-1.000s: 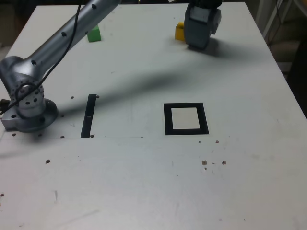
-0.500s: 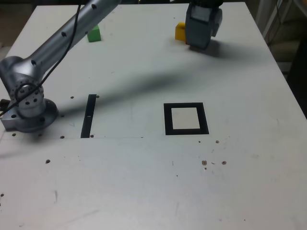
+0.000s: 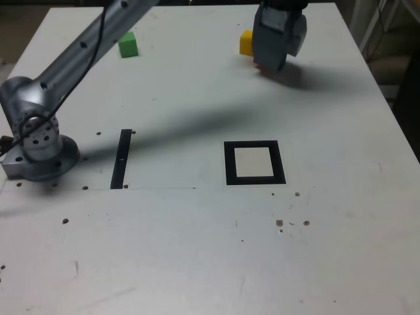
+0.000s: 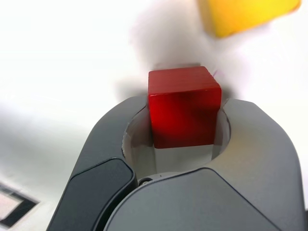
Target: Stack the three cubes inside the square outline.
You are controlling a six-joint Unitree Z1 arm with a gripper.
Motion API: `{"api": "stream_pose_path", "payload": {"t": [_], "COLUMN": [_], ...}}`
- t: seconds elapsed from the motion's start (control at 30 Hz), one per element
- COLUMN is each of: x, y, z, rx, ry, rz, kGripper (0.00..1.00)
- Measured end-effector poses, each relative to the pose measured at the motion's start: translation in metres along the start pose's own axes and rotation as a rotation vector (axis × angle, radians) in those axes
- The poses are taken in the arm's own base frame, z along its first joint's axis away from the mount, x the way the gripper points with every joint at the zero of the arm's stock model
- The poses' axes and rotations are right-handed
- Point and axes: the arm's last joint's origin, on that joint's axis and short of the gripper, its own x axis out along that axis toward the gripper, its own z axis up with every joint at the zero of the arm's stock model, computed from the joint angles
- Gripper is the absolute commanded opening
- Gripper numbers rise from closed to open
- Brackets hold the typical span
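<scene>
White table (image 3: 197,262), far edge is where your arm works. Square outline (image 3: 254,163) sits mid-table with nothing in it, well apart. Green cube (image 3: 128,44) far at the exterior view's left. Gripper (image 4: 185,113) clamped on red cube (image 4: 183,106), first of the stack I'd guess; yellow cube (image 3: 246,42) just beside.

In the exterior view the gripper (image 3: 266,65) body hides nearly all of the red cube (image 3: 260,67) and covers part of the yellow cube (image 3: 246,42). In the wrist view the yellow cube (image 4: 250,14) is cut off by the frame's upper right edge, and the square outline (image 4: 14,207) is cropped at the lower left corner.
</scene>
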Motion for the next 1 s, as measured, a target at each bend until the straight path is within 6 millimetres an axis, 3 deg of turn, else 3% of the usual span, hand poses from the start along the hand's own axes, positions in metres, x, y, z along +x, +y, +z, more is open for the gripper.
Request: {"api": "stream_pose_path", "payload": {"t": [0.5, 1.0], "x": [-0.038, -0.057], "y": [-0.015, -0.035], "z": [-0.042, -0.106], "rx": [0.222, 0.493], "ry": [0.017, 0.069], "rz": [-0.026, -0.035], "kGripper": [0.35, 0.35]}}
